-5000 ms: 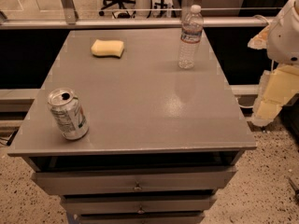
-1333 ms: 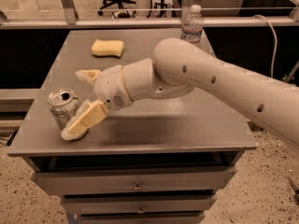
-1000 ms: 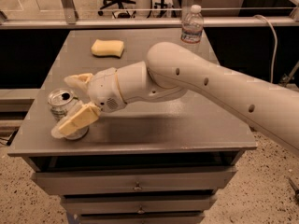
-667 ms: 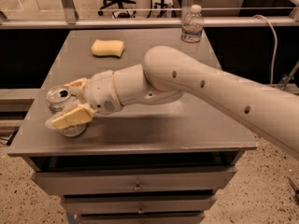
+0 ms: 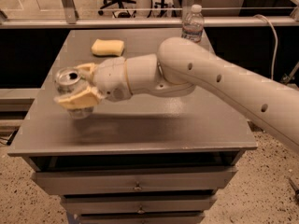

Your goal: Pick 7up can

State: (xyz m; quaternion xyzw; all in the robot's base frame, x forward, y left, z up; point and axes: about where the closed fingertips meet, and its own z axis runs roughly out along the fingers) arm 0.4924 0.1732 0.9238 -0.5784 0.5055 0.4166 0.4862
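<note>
The 7up can (image 5: 68, 76), silver with a shiny open top, is at the left side of the grey table (image 5: 154, 129). My gripper (image 5: 71, 86) has reached in from the right and is shut on the can. One cream finger (image 5: 78, 99) lies across its near side and the other (image 5: 87, 69) sits behind it. The can looks raised slightly off the tabletop, with a shadow beneath it. Most of its label is hidden by the near finger.
A yellow sponge (image 5: 108, 47) lies at the back left of the table. A clear water bottle (image 5: 192, 24) stands at the back right, behind my arm. Drawers (image 5: 135, 186) sit under the tabletop. A rail and an office chair are beyond the table.
My gripper moved left onto the can and its fingers closed around it. The can has since shifted up and a little to the right with the gripper.
</note>
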